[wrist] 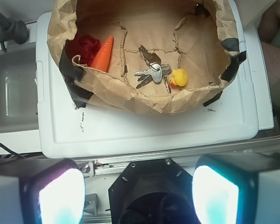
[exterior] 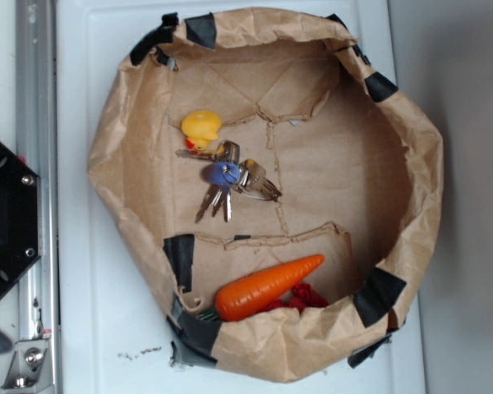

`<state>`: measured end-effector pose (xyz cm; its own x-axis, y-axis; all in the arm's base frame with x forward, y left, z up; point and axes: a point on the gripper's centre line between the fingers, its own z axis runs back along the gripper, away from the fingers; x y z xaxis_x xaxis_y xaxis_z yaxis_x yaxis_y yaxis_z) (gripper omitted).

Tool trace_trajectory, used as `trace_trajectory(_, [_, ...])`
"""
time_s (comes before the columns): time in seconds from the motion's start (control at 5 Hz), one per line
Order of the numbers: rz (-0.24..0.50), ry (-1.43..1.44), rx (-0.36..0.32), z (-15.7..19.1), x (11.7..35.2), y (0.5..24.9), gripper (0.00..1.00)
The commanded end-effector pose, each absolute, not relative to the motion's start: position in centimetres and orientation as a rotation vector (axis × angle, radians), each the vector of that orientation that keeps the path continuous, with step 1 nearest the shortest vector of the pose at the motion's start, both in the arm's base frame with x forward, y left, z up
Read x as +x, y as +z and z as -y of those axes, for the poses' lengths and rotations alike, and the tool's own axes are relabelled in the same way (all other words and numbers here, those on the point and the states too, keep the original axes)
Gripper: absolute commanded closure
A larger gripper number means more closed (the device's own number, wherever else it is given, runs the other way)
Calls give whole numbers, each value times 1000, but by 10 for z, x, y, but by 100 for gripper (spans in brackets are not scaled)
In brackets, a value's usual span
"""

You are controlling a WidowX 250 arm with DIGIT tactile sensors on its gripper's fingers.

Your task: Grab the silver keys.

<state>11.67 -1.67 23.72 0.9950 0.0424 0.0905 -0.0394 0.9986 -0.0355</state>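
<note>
The tool [wrist: 139, 196] has two broad grey fingers [wrist: 60, 196] with glowing pale cyan-white pads, flanking a black angular mount [wrist: 149, 186] studded with small silver screws.

white surface [exterior: 90, 328]; brown paper bag tray [exterior: 123, 164] sits directly on it, black tape at rim; small dark specks beside the tray's edge

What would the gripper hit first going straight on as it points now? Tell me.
Probably the black mount and metal rail seen between the open gripper's fingers, ahead of the white board; depth is unclear. The paper bag and silver keys lie farther up the wrist view.
</note>
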Motion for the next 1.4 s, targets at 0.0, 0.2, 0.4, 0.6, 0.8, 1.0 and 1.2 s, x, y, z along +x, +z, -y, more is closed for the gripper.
trace_trajectory(0.0, [91,41,-34,17,117,237,0])
trace_trajectory(0.2, [136,-90,-89,11,167,219,0])
trace_trajectory(0.4, [184,-153,-70,3,196,210,0])
trace_trajectory(0.6, [280,-248,-21,-11,216,201,0])
trace_trajectory(0.8, [356,-279,15,-9,220,189,0])
trace_trajectory(1.0, [372,-257,-4,-16,231,169,0])
trace_trajectory(1.2, [372,-257,-4,-16,231,169,0])
